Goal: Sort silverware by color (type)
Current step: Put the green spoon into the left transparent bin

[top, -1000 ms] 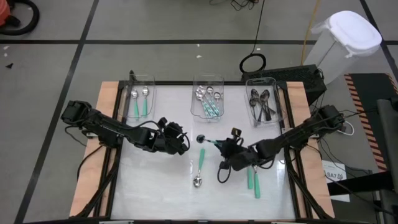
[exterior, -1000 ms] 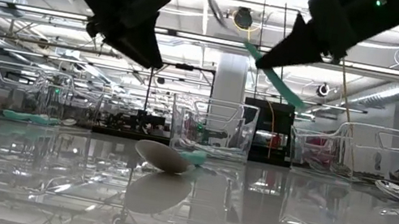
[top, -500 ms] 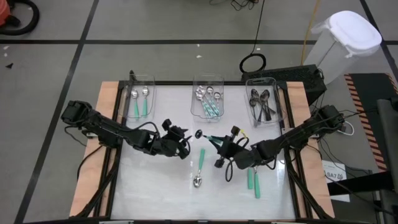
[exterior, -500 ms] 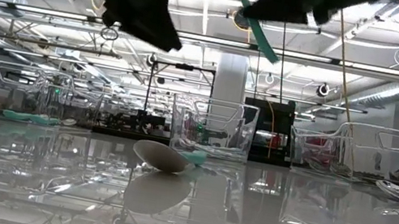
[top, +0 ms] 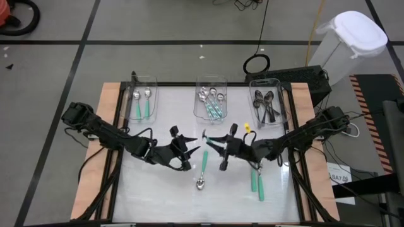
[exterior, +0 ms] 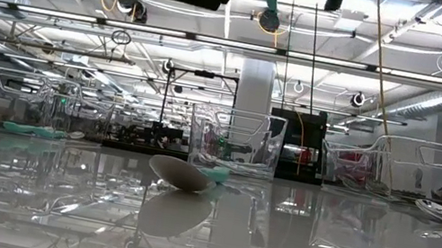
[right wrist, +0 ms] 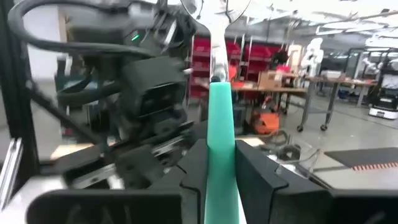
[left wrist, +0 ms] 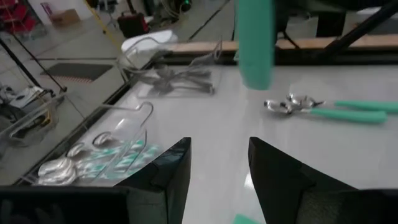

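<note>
Handover step, mid-table: right gripper (top: 218,141) clamps teal spoon (right wrist: 221,106) by handle, raised above table. Left gripper (top: 189,153) just beside, fingers parted, empty. Next: left closes on spoon, likely for far-left bin (top: 142,81).

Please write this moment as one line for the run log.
right gripper: shut on teal-handled spoon, held above table centre | left gripper: open, facing it | bins: partly filled | loose spoons: on table

You saw glossy white tabletop (top: 158,189), clear plastic bins (top: 211,101), shiny metal spoons (top: 201,183) with matt teal handles, wooden table edges (top: 107,101).
</note>
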